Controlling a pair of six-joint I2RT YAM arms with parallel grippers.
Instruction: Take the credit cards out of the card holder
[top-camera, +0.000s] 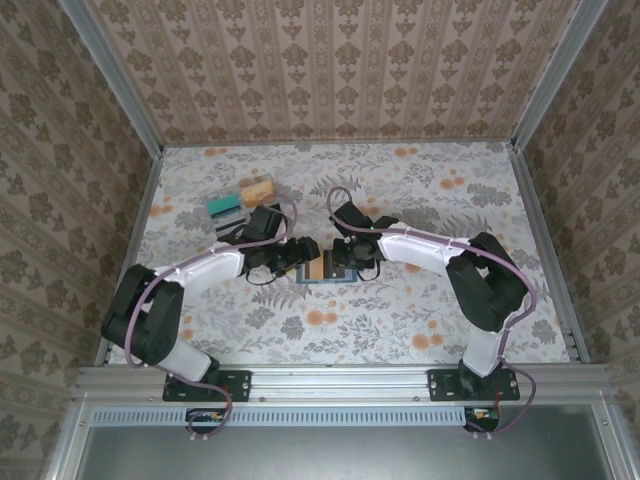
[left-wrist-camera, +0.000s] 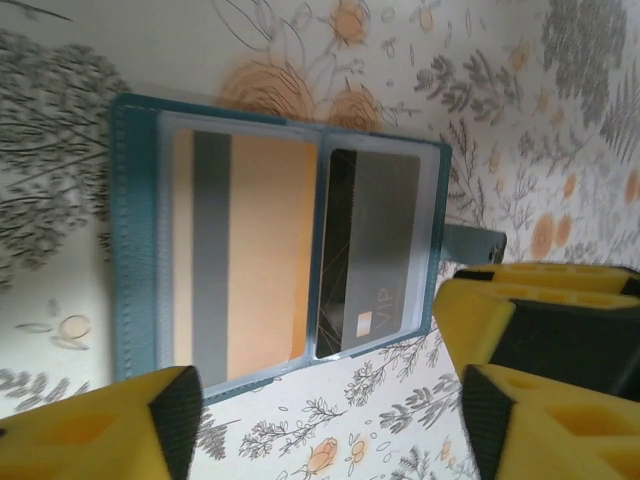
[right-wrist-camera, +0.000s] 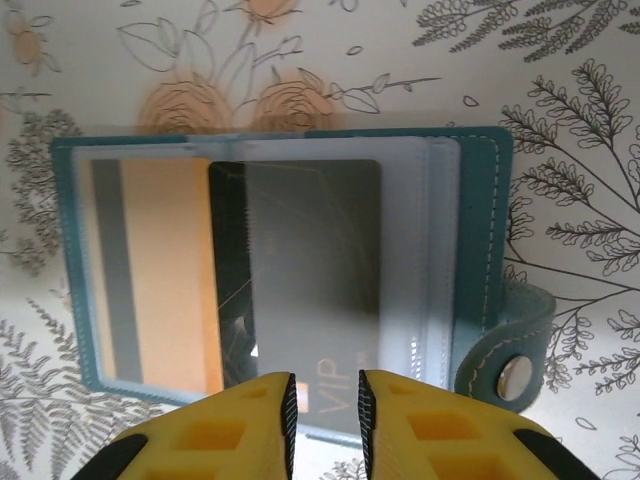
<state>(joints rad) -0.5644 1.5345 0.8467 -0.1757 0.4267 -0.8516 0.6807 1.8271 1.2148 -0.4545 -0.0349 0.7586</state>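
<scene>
The teal-blue card holder (top-camera: 330, 272) lies open on the flowered table between both grippers. Its clear pockets hold a tan-orange card with a dark stripe (left-wrist-camera: 250, 250) and a grey card marked VIP (left-wrist-camera: 378, 245). My left gripper (left-wrist-camera: 330, 430) stands wide open over the holder's (left-wrist-camera: 135, 250) long edge, with nothing between its fingers. My right gripper (right-wrist-camera: 323, 410) is over the near end of the grey card (right-wrist-camera: 300, 270), its jaws a narrow gap apart; whether the tips touch the card I cannot tell. The yellow fingers (left-wrist-camera: 490, 320) of the right gripper stand beside the holder's strap.
A teal-green card (top-camera: 225, 205) and a tan card (top-camera: 258, 188) lie side by side at the back left of the table. The holder's snap strap (right-wrist-camera: 515, 375) sticks out at its right side. Patterned walls close in the table on three sides.
</scene>
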